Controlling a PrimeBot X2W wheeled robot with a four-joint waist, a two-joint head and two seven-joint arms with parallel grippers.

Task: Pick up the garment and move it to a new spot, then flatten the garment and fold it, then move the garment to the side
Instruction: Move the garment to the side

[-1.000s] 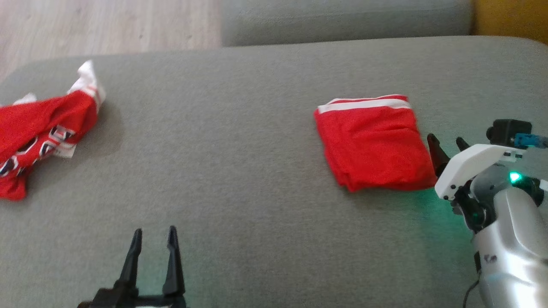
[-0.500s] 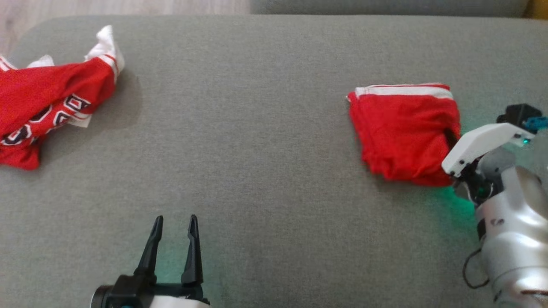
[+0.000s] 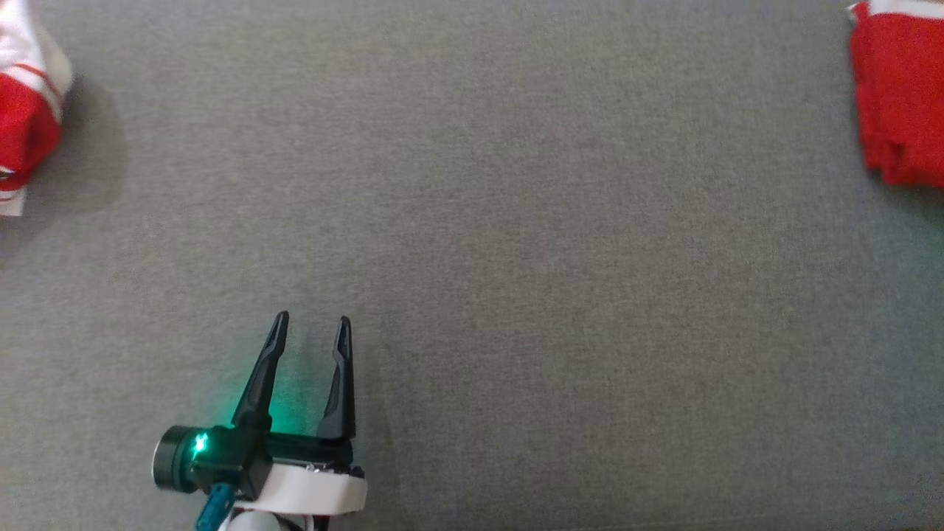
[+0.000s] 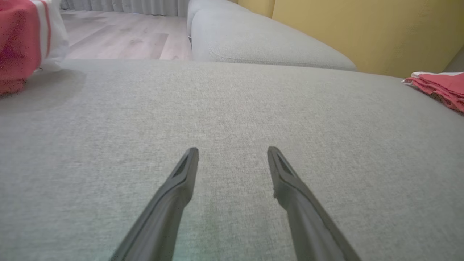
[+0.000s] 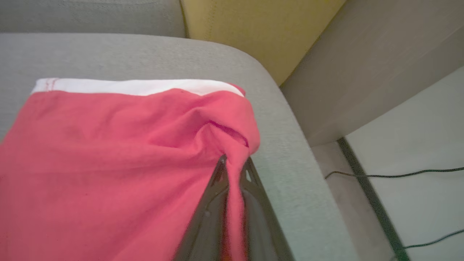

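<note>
A folded red garment (image 5: 119,152) with a white band along its far edge lies near the right end of the grey sofa seat (image 3: 516,184). Its left part shows as the red garment (image 3: 896,103) at the head view's right edge and as the red garment (image 4: 440,88) at the right of the left wrist view. My right gripper (image 5: 233,168) is shut on the garment's right edge, with red cloth pinched between the fingers and lifted into a ridge. My left gripper (image 3: 311,328) is open low over bare seat, holding nothing; its tips (image 4: 232,156) stand well apart.
A second red and white garment (image 3: 22,125) lies crumpled at the seat's left end, the same crumpled garment (image 4: 25,40) in the left wrist view. Beyond the seat are a grey cushion (image 4: 253,40), a yellow sofa part and wood floor. Cables (image 5: 395,175) lie on pale floor past the seat's right edge.
The head camera has tilted down and in, pushing both garments to the frame edges and the right arm out of frame. The right gripper reached the folded garment's edge and shut on it.
</note>
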